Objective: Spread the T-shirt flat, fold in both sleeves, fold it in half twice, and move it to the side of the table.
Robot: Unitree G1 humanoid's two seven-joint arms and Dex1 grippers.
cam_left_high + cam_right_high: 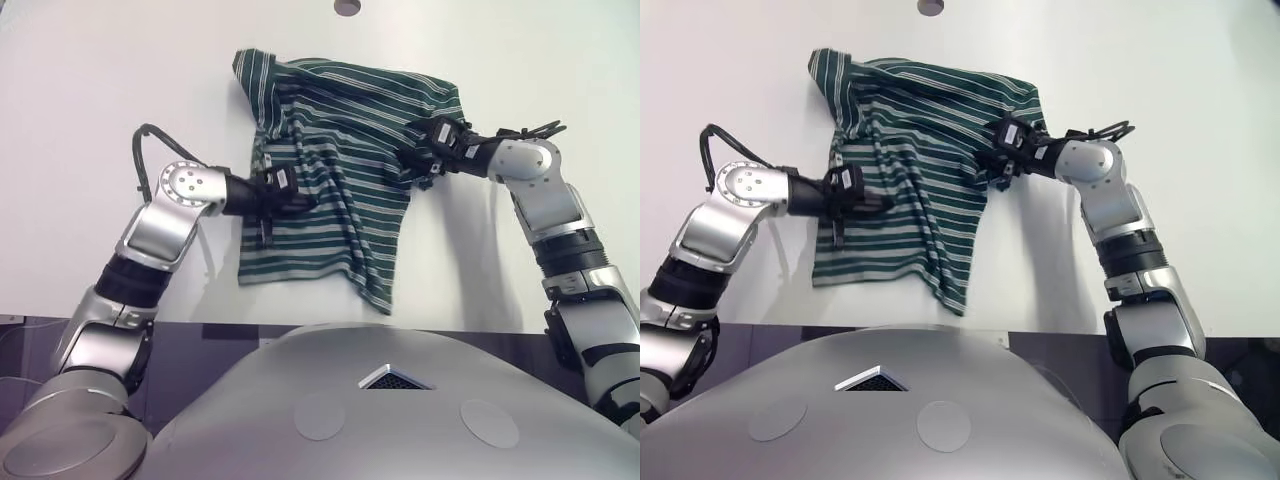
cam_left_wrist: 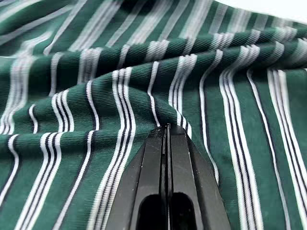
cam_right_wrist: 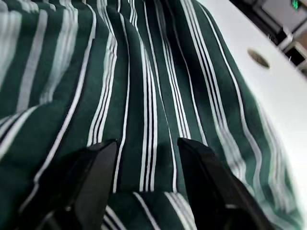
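upper middle of the left eye frame, on the white table (image 1: pixel 90 90): green t-shirt (image 1: pixel 340 120) with white stripes, crumpled, not flat. one corner is bunched at the upper left, the far edge runs off to the right, and a loose point of cloth trails down toward lower centre. the fabric is wrinkled and ridged through the middle. left gripper (image 1: pixel 300 203) sits on the shirt's left-centre, arm coming in from the frame's left. in the left wrist view its fingers (image 2: pixel 153 163) are pressed together with a raised fold of striped cloth gathered right at the tips, pinching it. right gripper (image 1: pixel 412 165) is at the shirt's right edge, arm coming in from the frame's right. in the right wrist view its fingers (image 3: pixel 96 172) are spread apart over the cloth, not gripping. round hole (image 1: pixel 347 6) in the table at top centre, above the shirt and apart from it.
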